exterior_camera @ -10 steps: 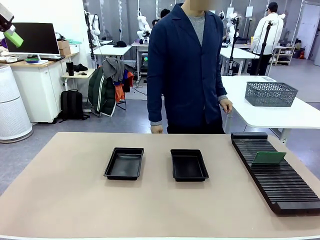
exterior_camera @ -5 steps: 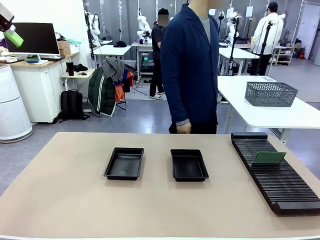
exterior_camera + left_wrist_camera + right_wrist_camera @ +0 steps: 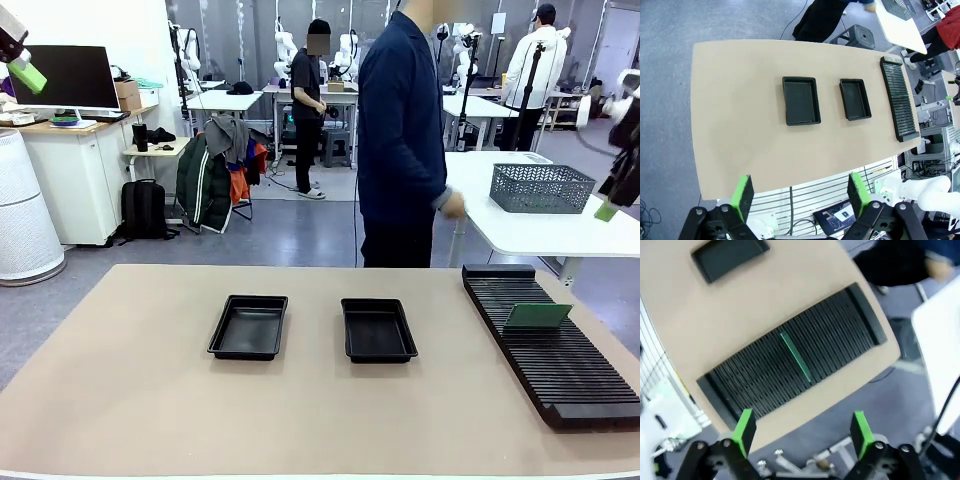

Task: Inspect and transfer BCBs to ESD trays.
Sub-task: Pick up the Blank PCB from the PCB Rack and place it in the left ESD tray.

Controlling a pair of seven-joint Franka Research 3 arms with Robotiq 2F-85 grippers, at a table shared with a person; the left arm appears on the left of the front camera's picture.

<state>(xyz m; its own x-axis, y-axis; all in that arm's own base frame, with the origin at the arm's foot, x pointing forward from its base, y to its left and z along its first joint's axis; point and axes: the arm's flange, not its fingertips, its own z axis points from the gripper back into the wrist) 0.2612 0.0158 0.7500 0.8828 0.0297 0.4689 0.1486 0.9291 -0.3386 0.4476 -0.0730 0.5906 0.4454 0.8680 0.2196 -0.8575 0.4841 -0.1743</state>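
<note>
Both arms are raised clear of the work. The left tool hangs high off the table's left side. In its wrist view the left tool has its jaws wide and nothing between them, and it looks down on the whole table, a stance that suits surveying rather than grasping. The right tool is high at the right. In its wrist view the right tool is likewise wide and empty, and it looks down on the slotted rack.

A single green BCB stands on edge in a slot of the slotted rack, towards its far half, with the other slots bare. Held upright this way, its faces are open to inspection and its top edge is free, probably for a pinch from above. The BCB lies ahead of the right tool, which seems the arm better placed to fetch it.

The left ESD tray and the right ESD tray sit side by side, apart, near the table's middle. Their long sides run away from the robot, likely so that either arm can reach them. Both are empty, so no transfer is done yet.

The person stands side-on at the far edge, hand away from the table. A grey mesh basket rests on a separate white table behind.
</note>
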